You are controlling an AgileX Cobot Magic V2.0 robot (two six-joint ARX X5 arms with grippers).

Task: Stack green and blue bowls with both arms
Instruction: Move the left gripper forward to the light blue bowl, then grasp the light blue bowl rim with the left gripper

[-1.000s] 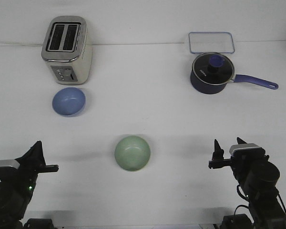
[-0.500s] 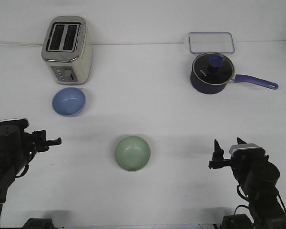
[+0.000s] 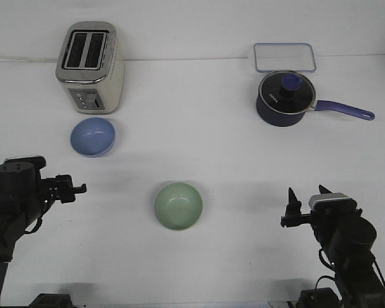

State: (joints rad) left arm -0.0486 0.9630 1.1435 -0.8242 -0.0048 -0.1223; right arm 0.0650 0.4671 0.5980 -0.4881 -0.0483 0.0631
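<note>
The periwinkle blue bowl [image 3: 92, 136] stands upright at the left, just in front of the toaster. The pale sage green bowl [image 3: 178, 205] stands upright near the middle front of the table. My left gripper [image 3: 76, 185] is raised at the left, in front of the blue bowl and left of the green bowl, touching neither. Its fingers look slightly apart and hold nothing. My right gripper [image 3: 307, 194] is raised at the front right, well to the right of the green bowl, open and empty.
A cream and chrome toaster [image 3: 90, 67] stands at the back left. A dark navy saucepan [image 3: 283, 98] with a lid and a handle pointing right is at the back right. A clear rectangular lid or tray [image 3: 285, 57] lies behind it.
My left arm has lowered and moved forward and slightly right, toward the blue bowl. My right arm and both bowls have not moved.
</note>
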